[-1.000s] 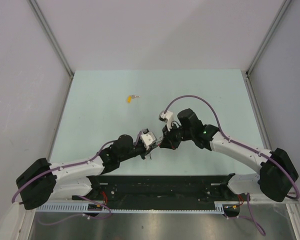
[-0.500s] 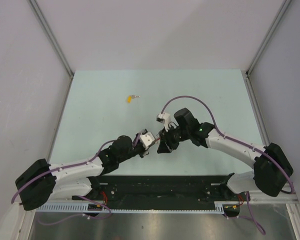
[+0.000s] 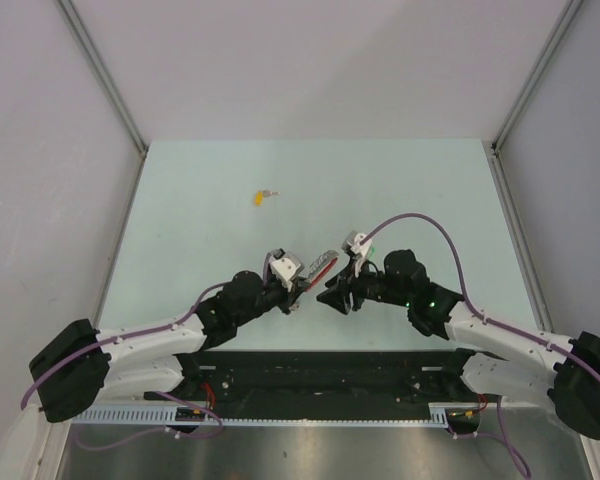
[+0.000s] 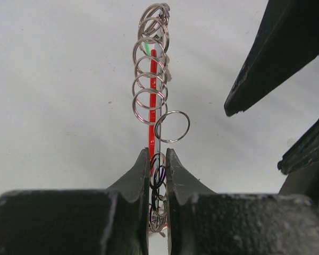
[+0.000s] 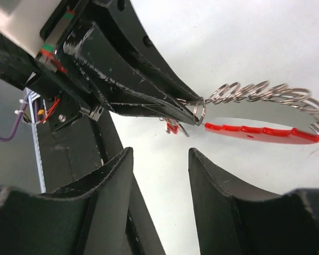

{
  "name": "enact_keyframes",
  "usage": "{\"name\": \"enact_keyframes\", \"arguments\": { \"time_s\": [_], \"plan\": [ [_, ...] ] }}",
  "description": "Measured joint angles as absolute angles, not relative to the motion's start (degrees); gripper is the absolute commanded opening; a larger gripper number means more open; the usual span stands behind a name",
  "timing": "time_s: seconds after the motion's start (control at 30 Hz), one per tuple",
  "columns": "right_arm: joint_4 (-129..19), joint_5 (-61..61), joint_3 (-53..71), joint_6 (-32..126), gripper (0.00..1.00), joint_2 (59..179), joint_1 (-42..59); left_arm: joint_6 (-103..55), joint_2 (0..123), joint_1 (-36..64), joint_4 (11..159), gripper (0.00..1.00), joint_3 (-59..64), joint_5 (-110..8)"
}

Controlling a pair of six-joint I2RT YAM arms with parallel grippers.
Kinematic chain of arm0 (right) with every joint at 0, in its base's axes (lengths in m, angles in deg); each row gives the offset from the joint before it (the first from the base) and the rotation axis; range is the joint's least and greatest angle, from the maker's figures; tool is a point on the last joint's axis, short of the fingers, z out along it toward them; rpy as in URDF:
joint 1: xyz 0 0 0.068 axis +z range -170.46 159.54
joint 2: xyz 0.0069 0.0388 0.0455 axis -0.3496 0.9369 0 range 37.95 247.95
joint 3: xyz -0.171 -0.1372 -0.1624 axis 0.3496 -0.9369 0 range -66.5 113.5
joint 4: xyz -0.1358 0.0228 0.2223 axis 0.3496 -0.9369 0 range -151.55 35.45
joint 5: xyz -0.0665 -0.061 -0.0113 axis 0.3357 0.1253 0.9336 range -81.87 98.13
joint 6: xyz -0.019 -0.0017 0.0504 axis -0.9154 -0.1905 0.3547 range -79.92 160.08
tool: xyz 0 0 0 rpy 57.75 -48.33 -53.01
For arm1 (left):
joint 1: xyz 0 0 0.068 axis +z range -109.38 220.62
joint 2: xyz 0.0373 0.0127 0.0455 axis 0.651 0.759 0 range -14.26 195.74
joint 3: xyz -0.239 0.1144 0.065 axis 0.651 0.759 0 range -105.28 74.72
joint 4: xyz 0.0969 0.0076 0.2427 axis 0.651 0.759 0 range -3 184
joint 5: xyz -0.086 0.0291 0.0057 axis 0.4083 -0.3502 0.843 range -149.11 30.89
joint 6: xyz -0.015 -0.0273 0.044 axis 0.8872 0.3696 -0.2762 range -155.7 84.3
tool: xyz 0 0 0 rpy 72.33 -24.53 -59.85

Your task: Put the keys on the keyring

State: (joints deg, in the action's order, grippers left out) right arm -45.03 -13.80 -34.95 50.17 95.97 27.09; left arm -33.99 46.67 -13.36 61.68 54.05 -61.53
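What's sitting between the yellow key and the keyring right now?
Nothing visible. The yellow key lies alone on the table, bare surface between it and the keyring clamped in the left hand. The open right hand sits on the ring's other side.

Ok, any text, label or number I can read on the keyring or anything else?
None readable in any view.
The keyring, in the left gripper, shows only a plain red band and bare metal rings.
The yellow key is too small to tell.
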Motion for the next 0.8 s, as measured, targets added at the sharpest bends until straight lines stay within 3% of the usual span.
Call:
{"name": "enact_keyframes", "arguments": {
  "time_s": [0.37,0.8],
  "plan": [
    [-17.82,-4.53,-47.32,58.65,0.51,97.20,28.44,-26.27,46.47,-13.36,61.48,0.00,53.90,-61.59],
    [2.69,-1.76,-50.52,67.09,0.51,107.27,28.51,-20.37,45.55,-13.36,61.05,0.00,52.96,-61.98]
  ]
}}
